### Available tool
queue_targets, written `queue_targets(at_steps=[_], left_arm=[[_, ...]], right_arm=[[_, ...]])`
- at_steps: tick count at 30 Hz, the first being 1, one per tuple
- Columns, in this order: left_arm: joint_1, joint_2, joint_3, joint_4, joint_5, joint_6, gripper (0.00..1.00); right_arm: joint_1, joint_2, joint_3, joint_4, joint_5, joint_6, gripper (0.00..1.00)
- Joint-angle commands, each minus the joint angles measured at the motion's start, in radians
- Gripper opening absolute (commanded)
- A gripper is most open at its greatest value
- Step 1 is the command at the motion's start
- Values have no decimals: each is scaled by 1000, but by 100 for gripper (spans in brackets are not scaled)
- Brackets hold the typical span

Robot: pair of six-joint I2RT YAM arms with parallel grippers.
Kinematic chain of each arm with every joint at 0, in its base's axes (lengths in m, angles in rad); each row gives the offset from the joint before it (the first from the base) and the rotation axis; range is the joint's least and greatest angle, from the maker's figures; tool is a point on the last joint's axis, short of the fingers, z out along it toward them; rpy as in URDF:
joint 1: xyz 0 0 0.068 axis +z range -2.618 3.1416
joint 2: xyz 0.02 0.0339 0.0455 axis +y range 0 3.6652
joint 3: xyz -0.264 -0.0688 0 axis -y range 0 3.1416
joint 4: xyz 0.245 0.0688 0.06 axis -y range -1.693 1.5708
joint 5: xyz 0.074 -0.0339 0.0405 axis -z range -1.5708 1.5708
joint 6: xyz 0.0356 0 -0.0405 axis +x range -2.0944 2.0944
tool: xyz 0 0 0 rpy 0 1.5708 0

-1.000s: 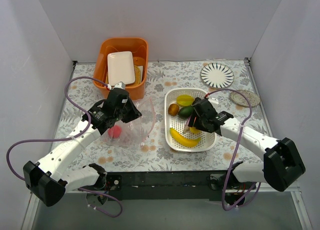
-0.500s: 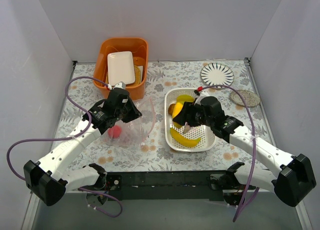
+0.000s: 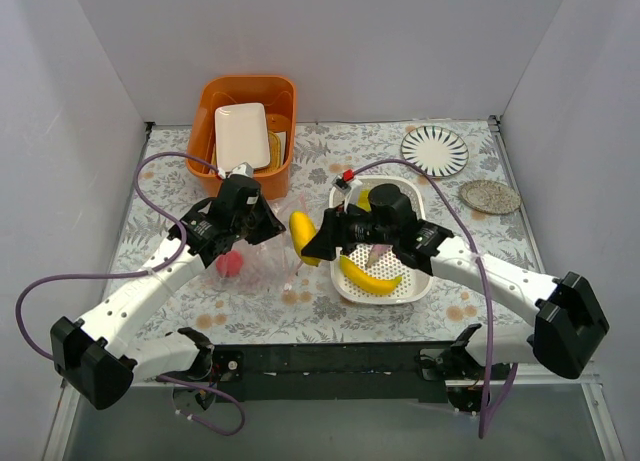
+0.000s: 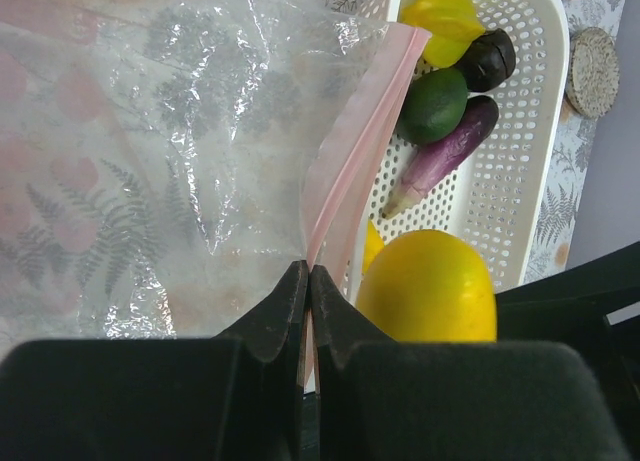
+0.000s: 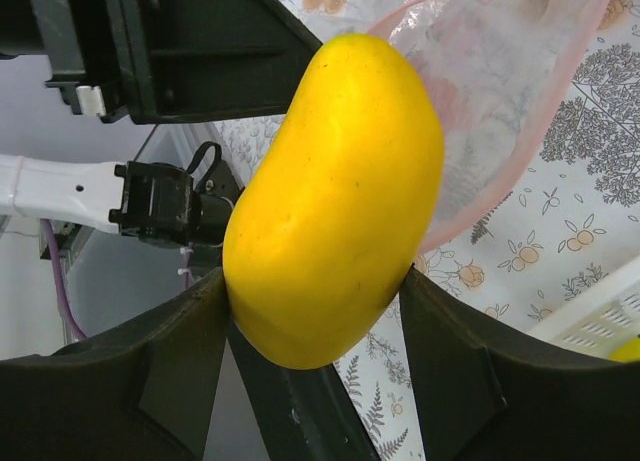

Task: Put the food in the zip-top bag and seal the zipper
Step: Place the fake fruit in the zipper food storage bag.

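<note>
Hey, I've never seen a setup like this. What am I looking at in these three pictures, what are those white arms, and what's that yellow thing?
These are two robot arms bolted at the near edge of a table. Each one ends in a two-finger gripper. The wide picture comes from a fixed camera above and behind them. The other two come from small cameras on the wrists, which is why black fingers fill their lower edges.

On the table sit a white basket holding a toy banana, an orange bin with a white plate in it, a striped plate, and a clear zip-top bag with a red fruit inside.

The left gripper pinches the bag's pink zipper strip. The right gripper holds a yellow fruit near the bag's mouth.
</note>
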Motion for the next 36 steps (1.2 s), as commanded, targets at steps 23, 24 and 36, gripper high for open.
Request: queue_targets(at_steps=[23, 24, 36], left_arm=[[4, -49, 23, -7, 30, -8, 0], [4, -52, 23, -8, 27, -10, 0], [4, -46, 43, -12, 19, -10, 0]], right_arm=[[18, 284, 292, -180, 152, 67, 46], [20, 291, 301, -197, 158, 67, 46], [34, 241, 284, -145, 167, 33, 83]])
